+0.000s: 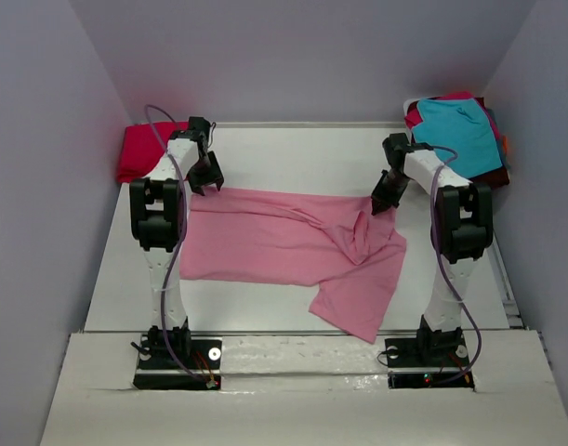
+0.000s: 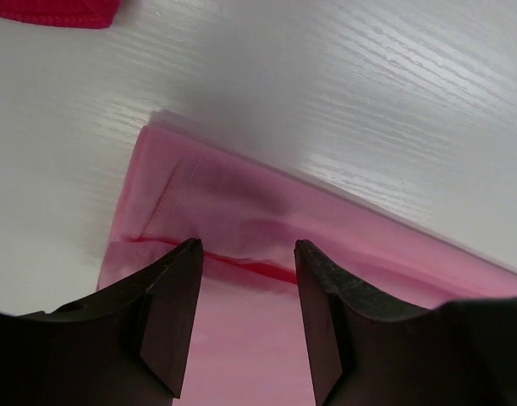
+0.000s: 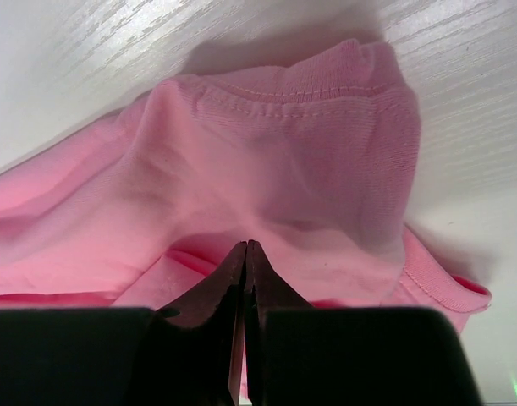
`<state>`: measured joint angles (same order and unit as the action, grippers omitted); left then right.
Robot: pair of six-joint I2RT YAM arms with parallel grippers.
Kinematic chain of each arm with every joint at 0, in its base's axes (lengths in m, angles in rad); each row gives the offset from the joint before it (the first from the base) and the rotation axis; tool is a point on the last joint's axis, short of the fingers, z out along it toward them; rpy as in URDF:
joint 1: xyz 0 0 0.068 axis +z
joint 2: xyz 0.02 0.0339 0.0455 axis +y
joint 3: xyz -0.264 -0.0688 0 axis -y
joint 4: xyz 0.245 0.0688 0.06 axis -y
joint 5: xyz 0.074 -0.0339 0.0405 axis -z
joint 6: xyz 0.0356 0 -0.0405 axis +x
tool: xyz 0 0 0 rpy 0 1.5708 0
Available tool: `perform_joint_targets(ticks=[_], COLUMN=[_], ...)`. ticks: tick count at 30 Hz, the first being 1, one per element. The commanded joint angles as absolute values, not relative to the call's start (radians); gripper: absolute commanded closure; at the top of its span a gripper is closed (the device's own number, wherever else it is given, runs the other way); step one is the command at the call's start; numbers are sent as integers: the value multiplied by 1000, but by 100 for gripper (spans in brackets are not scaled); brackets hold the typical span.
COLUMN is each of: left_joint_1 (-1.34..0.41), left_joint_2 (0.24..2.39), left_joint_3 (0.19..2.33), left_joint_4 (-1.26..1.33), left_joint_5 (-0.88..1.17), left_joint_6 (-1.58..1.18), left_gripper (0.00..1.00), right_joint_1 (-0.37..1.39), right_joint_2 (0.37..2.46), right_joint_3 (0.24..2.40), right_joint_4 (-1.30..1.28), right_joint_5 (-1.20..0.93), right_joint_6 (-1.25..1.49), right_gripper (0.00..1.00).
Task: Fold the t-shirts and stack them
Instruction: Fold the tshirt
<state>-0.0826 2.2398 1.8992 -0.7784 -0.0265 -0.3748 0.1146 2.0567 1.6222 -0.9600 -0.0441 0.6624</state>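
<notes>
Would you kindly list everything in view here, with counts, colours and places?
pink t-shirt: one, light pink, spread rumpled across the middle of the table
red t-shirt: one, red, far left corner
pile of t-shirts: count unclear, teal on top with red and maroon showing beneath, far right corner
table: one, white, beneath everything
left arm: one, white and black, near edge
right arm: one, white and black, near edge
left fingers: two, black, open above the pink t-shirt's far left corner
right fingers: two, black, shut on the pink t-shirt's far right corner
</notes>
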Motion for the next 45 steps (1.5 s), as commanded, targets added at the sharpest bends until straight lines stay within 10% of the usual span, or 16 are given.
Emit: perform_joint_targets(ticks=[1,23,45], left_joint_1=[-74,-44,-35], left_joint_2=[2238,2376,2496], left_joint_3=[1885,2031,2220], left_joint_4=[-793,-870,-824], left_joint_5=[-15,-64,-48], left_joint_6=[-370,-400,-419], left_gripper=[41,68,60], right_joint_1=[107,98,15], right_joint_2=[2077,2221,2628], right_joint_3=[1681,1822,2490], right_joint_4=[-954,-1000,-1161], right_joint_5=[-12,-5,-75], right_joint_6=[670,647,575], right_gripper=[92,93,89])
